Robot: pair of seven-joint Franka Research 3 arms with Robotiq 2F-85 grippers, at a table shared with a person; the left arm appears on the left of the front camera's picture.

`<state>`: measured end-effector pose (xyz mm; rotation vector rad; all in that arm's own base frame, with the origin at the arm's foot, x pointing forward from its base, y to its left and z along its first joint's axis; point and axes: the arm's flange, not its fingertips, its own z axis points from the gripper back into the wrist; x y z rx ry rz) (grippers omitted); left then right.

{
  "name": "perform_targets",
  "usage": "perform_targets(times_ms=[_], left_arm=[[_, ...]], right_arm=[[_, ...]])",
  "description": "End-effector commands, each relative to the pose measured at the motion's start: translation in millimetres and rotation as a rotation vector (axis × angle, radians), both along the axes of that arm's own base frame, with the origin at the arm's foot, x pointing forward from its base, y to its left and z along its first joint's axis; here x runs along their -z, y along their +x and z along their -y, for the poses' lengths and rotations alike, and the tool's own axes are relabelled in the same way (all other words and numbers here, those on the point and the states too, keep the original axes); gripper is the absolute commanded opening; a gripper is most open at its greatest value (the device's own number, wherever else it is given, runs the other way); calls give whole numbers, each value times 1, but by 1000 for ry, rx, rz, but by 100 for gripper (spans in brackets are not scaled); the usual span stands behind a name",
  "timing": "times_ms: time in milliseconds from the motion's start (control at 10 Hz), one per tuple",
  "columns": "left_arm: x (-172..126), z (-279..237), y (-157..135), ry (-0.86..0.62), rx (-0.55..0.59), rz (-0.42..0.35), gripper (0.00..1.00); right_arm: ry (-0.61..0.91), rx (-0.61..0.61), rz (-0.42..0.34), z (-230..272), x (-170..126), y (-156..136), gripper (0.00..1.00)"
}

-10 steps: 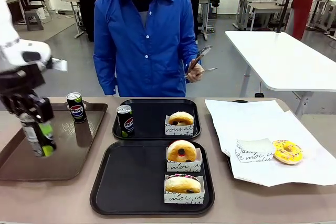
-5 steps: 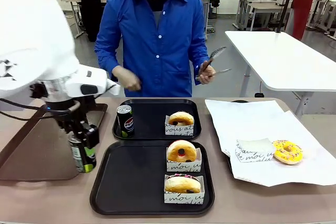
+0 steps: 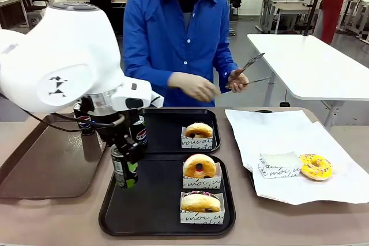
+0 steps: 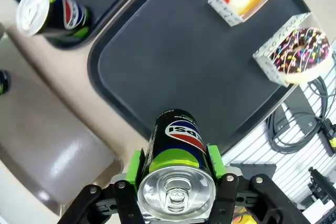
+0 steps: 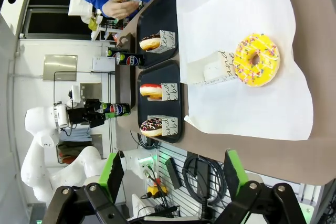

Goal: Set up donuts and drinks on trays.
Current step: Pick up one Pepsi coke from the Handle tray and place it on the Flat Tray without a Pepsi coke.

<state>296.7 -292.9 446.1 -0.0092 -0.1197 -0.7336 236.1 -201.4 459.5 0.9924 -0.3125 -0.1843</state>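
My left gripper (image 3: 125,171) is shut on a black Pepsi can (image 3: 123,168), held upright just above the left edge of the near black tray (image 3: 150,200). In the left wrist view the green pads (image 4: 136,164) clamp the can (image 4: 177,145) over the tray (image 4: 184,61). Two sleeved donuts (image 3: 199,166) (image 3: 200,202) sit on that tray's right side. The far black tray (image 3: 167,125) holds a second can (image 3: 139,132) and a glazed donut (image 3: 199,131). My right gripper (image 5: 170,174) is open and holds nothing, high above the table.
A brown tray (image 3: 52,165) at the left carries another can (image 3: 83,122). On white paper (image 3: 277,136) at the right lie a yellow iced donut (image 3: 316,166) and an empty sleeve (image 3: 279,164). The person opposite holds tongs (image 3: 248,68) and reaches a hand (image 3: 193,87) forward.
My left arm has carried the can rightward, from over the brown tray to the near black tray's left edge. The person's free hand has come forward and the tongs have shifted a little rightward.
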Motion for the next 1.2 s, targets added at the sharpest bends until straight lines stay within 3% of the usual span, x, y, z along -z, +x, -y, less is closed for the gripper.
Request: perform_targets(times_ms=[0,200,300,1100], left_arm=[[11,18,6,-28,11,-11,58],[14,17,0,62,21,-61,58],[15,14,6,-7,18,-19,58],[19,15,7,7,21,-37,58]], right_arm=[[0,-2,-1,-1,2,-2,100],[0,-2,-1,-1,2,-2,100],[0,-2,-1,-1,2,-2,100],[0,-2,-1,-1,2,-2,100]])
